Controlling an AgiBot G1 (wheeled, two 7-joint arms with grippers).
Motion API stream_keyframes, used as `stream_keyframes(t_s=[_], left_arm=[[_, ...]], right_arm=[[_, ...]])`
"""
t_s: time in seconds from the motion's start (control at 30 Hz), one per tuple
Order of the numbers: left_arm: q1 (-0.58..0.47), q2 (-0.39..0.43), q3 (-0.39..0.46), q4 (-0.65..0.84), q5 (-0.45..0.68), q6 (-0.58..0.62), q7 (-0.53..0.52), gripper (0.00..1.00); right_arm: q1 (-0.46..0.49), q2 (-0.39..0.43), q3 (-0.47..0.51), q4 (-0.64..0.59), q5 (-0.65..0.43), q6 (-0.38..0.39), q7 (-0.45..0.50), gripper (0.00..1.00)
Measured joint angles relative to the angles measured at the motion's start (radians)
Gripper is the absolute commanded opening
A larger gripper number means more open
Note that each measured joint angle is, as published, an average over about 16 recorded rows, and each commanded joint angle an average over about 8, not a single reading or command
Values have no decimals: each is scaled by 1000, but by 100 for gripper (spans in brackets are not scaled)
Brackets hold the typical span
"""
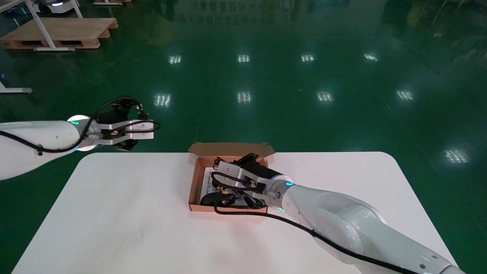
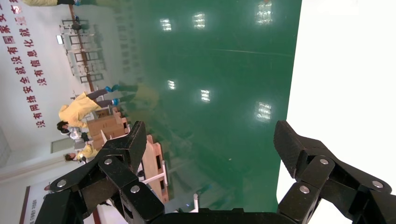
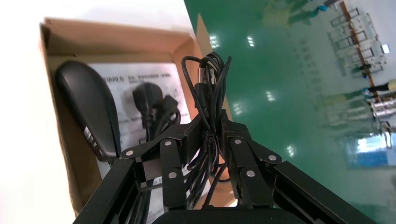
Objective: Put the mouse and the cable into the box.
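Right gripper (image 3: pixel 212 127): over the open box (image 1: pixel 194 179), which sits near the middle of the table's far edge. Its 2 fingers (image 3: pixel 233 140) are pinched narrow on a bundled black cable (image 3: pixel 210 86). The loops stick out past the fingertips and a plug shows near the top of the bundle. More loops hang back between the finger links toward the palm. In the head view the gripper's body covers most of the box's right half. Whether the bundle touches the box floor cannot be told.

Mouse (image 3: pixel 88 107): black, lying inside the box along 1 side wall, partly on a white printed leaflet (image 3: pixel 140 74) that covers the box floor. In the head view it lies in the box's near-left corner (image 1: pixel 211 198).

Box: brown cardboard, lid flap (image 1: pixel 232 148) open on the far side.

Left gripper (image 2: pixel 210 140): raised just off the table's far-left corner, above the green floor (image 1: pixel 266 76). Fingers spread wide, nothing between them. Well apart from the box.
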Motion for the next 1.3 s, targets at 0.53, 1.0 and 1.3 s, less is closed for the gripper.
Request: stream_keyframes(t_s=[0.53, 1.0, 1.3], left_arm=[[2, -8, 6, -20, 25, 2, -31, 100], [10, -12, -6, -25, 6, 15, -30, 100], [66, -54, -85, -89, -99, 109, -47, 100]], right_arm=[[-16, -1, -33, -32, -53, 64, 65, 100], [-21, 20, -4, -12, -4, 20, 49, 100], [-59, 101, 85, 41, 154, -110, 10, 100]])
